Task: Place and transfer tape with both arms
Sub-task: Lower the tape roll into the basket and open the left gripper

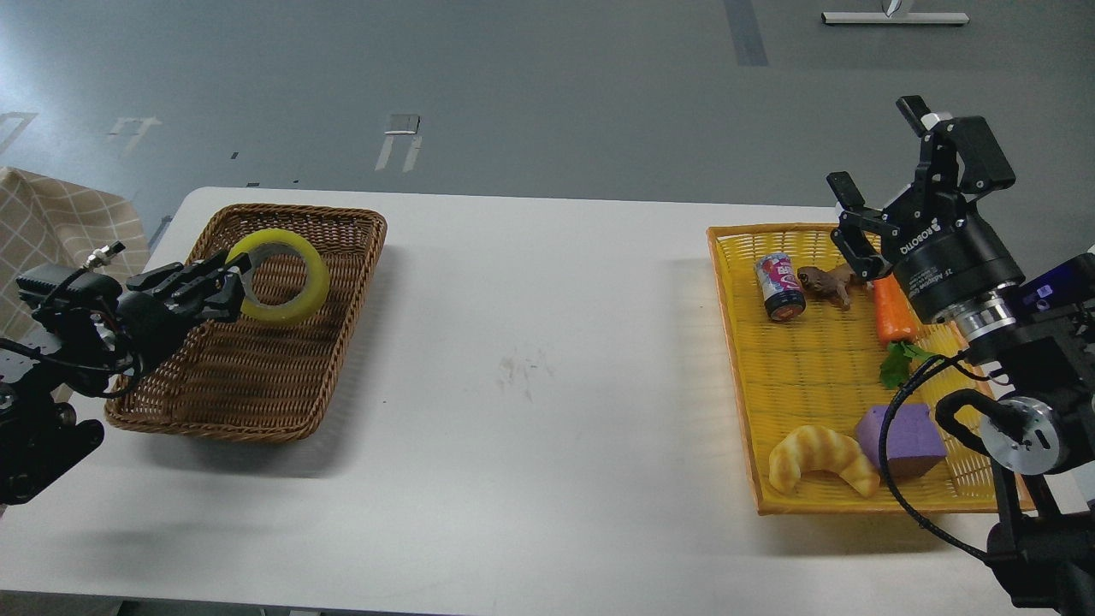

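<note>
The tape (278, 278), a translucent yellow roll with a grey-white core, is held tilted in the far part of the brown wicker basket (248, 402) at the table's left. My left gripper (224, 287) reaches in from the left, and its fingers close over the roll's left rim. My right gripper (877, 167) is open and empty. It is held in the air over the far right corner of the yellow tray (744, 385), with its fingers pointing up and to the left.
The yellow tray holds a drink can (779, 287), a brown toy animal (830, 282), a carrot (891, 312), a purple block (900, 438) and a croissant toy (821, 459). White table (530, 368) lies between basket and tray. A patterned cloth (60, 231) is at far left.
</note>
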{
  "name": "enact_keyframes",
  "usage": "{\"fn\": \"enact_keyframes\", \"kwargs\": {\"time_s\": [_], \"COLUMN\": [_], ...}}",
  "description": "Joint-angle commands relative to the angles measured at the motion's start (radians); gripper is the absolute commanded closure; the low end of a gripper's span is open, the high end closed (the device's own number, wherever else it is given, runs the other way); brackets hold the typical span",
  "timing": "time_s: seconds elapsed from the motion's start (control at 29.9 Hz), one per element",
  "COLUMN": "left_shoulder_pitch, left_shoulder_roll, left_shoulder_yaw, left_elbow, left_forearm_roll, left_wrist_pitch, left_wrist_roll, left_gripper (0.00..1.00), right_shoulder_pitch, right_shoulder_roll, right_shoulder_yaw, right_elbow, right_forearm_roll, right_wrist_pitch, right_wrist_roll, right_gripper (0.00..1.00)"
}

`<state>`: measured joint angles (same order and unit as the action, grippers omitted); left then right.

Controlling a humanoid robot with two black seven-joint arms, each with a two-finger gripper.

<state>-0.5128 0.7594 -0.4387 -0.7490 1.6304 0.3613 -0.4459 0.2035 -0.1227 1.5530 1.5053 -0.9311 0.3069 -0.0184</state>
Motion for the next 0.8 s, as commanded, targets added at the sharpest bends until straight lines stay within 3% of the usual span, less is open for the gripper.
{"fn": "enact_keyframes", "kwargs": {"time_s": [0.0, 0.03, 0.07, 0.37, 0.64, 0.77], "left_shoulder_pitch": [-0.001, -0.001, -0.001, -0.009, -0.115, -0.209], "left_shoulder_roll": [0.0, 0.0, 0.0, 0.0, -0.048, -0.072], "left_shoulder_yaw": [0.0, -0.001, -0.002, -0.011, -0.008, -0.017], "left_elbow": [0.002, 0.0, 0.0, 0.0, -0.015, -0.065], "left_forearm_roll": [-0.003, -0.004, -0.004, -0.102, -0.365, -0.466], "left_wrist_pitch": [-0.001, -0.001, -0.001, 0.011, -0.001, -0.057], "left_wrist_roll": [-0.016, -0.019, -0.019, -0.043, -0.043, -0.043], "left_gripper": [0.46, 0.37, 0.37, 0.04, 0.02, 0.02], "right_shoulder_pitch": [-0.004, -0.007, -0.007, -0.012, -0.01, -0.006], "right_shoulder_roll": [0.0, 0.0, 0.0, 0.0, 0.0, -0.002], "right_shoulder_yaw": [0.001, 0.001, 0.001, 0.001, 0.004, 0.006], "right_elbow": [0.001, 0.001, 0.001, 0.003, 0.007, 0.007], "right_forearm_roll": [0.0, 0.002, 0.002, 0.002, 0.002, 0.0], "right_wrist_pitch": [0.001, 0.001, 0.001, 0.0, 0.0, 0.0], "right_wrist_roll": [0.0, 0.0, 0.0, 0.001, 0.001, 0.001], "right_gripper": [0.0, 0.0, 0.0, 0.0, 0.0, 0.0]}}
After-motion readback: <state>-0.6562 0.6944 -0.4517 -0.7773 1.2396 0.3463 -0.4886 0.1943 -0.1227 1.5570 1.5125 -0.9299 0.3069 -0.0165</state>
